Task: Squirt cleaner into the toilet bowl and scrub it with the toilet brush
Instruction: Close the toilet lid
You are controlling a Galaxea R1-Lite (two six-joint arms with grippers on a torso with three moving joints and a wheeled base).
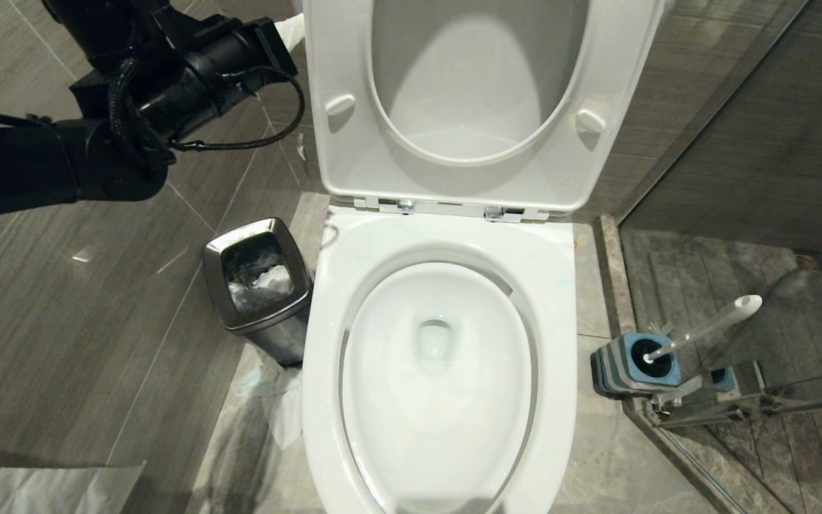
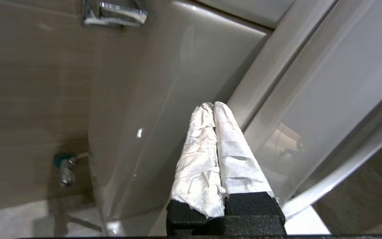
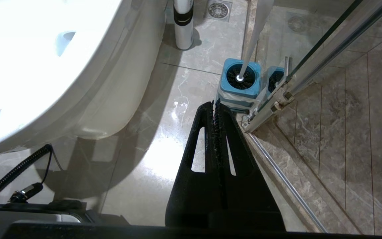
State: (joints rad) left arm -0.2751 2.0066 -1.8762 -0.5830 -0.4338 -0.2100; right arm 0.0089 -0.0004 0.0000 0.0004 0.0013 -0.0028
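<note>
Just beyond closed right fingers (image 3: 215,108), toilet brush (image 3: 250,46)

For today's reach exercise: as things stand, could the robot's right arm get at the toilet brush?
Probably yes. The right end effector, shut and empty, hangs just short of the toilet brush in its blue holder, bare floor between. The glass door frame beside it leaves little room.

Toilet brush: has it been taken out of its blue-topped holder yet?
No. The toilet brush stands in its holder on the floor beside the toilet bowl, with no pincer on it.
</note>
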